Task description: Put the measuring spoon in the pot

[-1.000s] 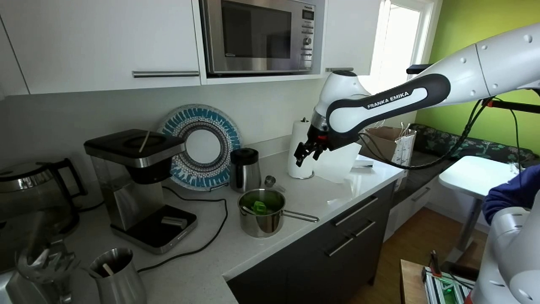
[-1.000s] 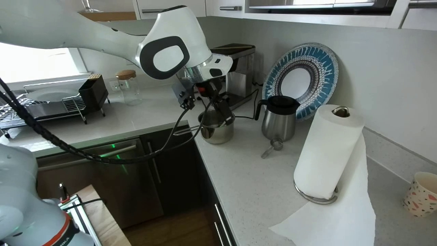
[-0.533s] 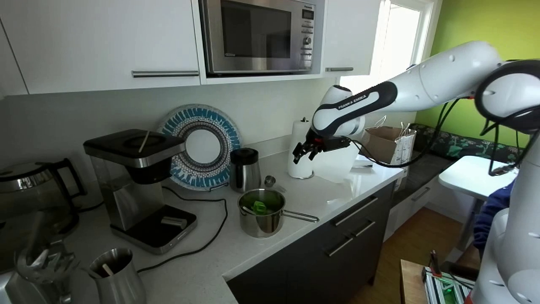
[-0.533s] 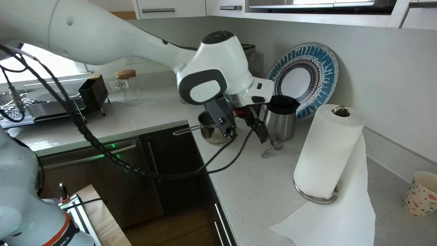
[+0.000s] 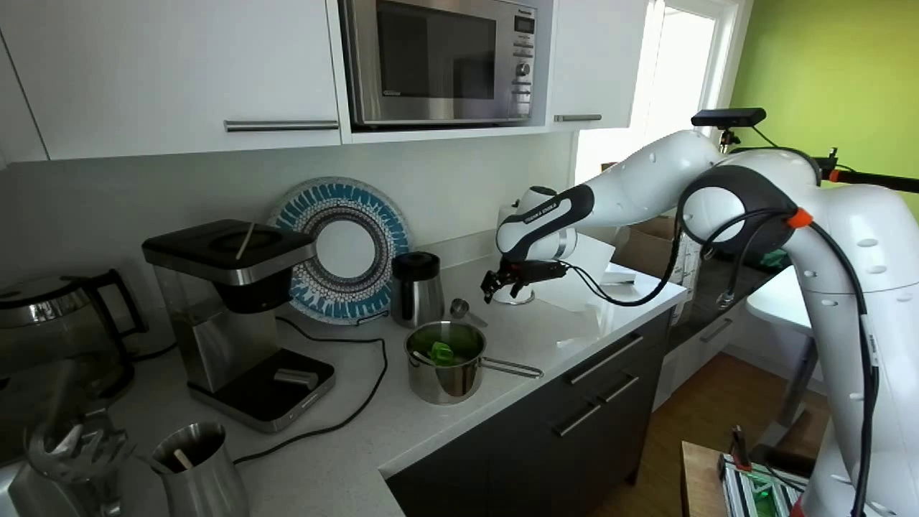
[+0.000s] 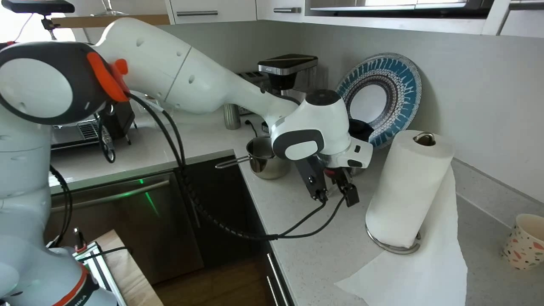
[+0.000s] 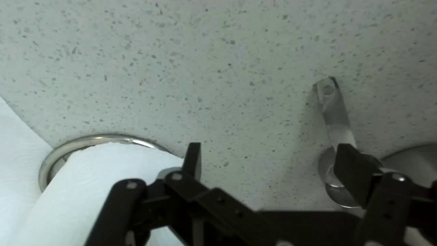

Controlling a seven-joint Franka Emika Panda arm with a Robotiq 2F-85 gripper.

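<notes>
The measuring spoon [image 5: 465,311] lies on the counter by the steel jug. In the wrist view the spoon [image 7: 336,116] lies at the right, its handle pointing away; the right finger covers part of its bowl. The gripper [image 7: 269,147] is open and empty, with bare counter between its fingers. In an exterior view the gripper [image 5: 497,286] is above the counter, right of the spoon. In an exterior view the arm and gripper [image 6: 340,195] hide most of the spoon. The shiny steel pot [image 5: 446,380] stands near the counter edge with a green thing [image 5: 441,353] inside. The pot also shows here [image 6: 272,166].
A paper towel roll [image 6: 408,191] stands close to the gripper, its loose sheet on the counter. The steel jug [image 5: 418,294] is beyond the spoon. A patterned round plate [image 5: 316,287] leans on the wall. The coffee machine [image 5: 230,287] stands at the left. A cup [image 6: 525,242] is at the right.
The arm has swung from beside the pot in an exterior view toward the paper towel roll and lowered toward the counter near the spoon. The spoon and pot have not moved.
</notes>
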